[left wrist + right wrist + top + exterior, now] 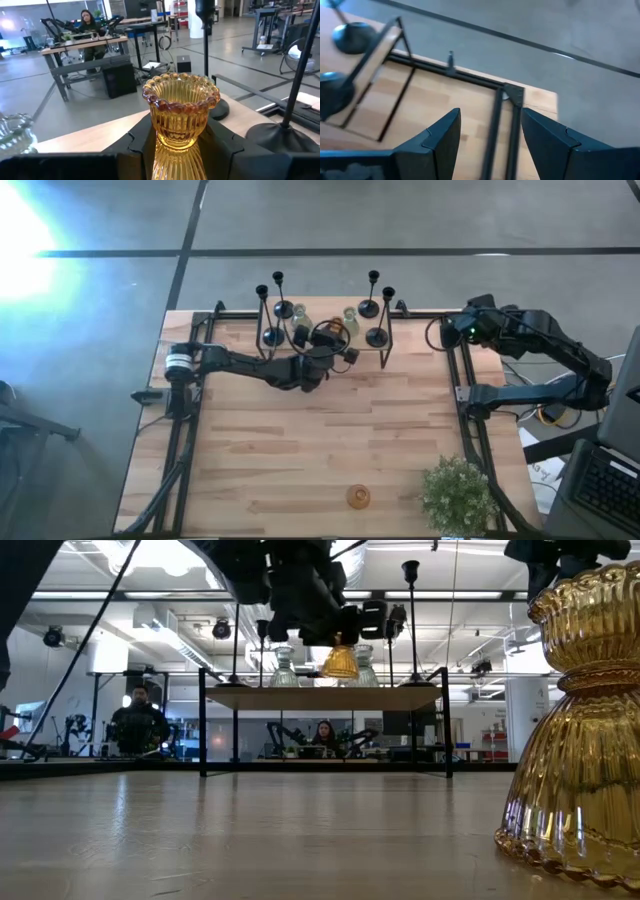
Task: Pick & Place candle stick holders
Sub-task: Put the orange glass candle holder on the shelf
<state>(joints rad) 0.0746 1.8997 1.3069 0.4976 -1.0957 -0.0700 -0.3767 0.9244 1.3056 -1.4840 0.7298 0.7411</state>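
Observation:
A raised shelf [325, 355] stands at the table's far side. On it are several black stemmed holders [283, 308] and two pale-green glass holders [284, 668]. My left gripper [338, 340] is over the shelf's middle, shut on an amber glass holder [180, 107], which also shows in the low view [340, 662]. A second amber holder [358, 497] stands on its base near the table's near edge, large in the low view [585, 720]. My right gripper [490, 135] is open and empty over the table's far right corner. My left gripper pinches the amber holder's narrow waist [167, 142], below the beaded cup, between its two fingers [135, 145]. The fingers come nearly level from the table's near-left side. The holder stands upright, its base a little above the shelf board [325, 697] in the low view.
Black holder bases [280, 135] and a stem [206, 45] stand close on the far right of the held holder, a pale-green holder [12, 132] to its left. A green potted plant [458, 492] stands at the near right corner. Black frame rails [465, 380] run along the table's sides.

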